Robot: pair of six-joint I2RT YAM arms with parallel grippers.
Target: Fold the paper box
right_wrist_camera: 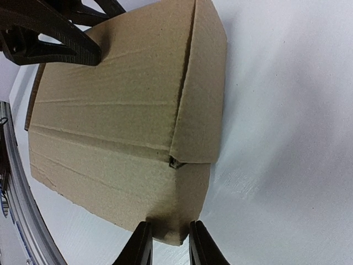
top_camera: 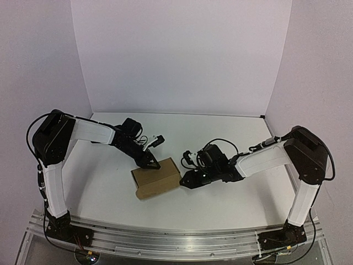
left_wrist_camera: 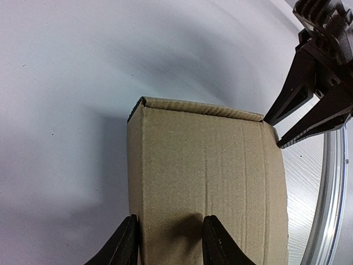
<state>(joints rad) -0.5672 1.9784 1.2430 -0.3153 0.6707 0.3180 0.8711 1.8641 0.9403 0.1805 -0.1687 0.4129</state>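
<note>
From above, the paper box lies on the white table, a little left of the middle and nearer the near edge than the far one, turned slightly askew. My left claw sits at the box's far edge. My right claw is at its right end. The two are on adjoining sides of the box.

From my left wrist, the box fills the lower middle, brown top face up. My left claw is about half open and astride the box's left edge, one finger outside the side wall and the other over the top face. It has hold of nothing. My right claw shows at the upper right, its tips at the box's far right corner and slightly apart.

From my right wrist, the box spreads across the frame with an end flap folded over at the right. My right claw is narrow, with the corner of a cardboard flap lying between the fingers. Whether they actually pinch it I cannot tell from here. My left claw rests at the upper left, on the box.
</note>
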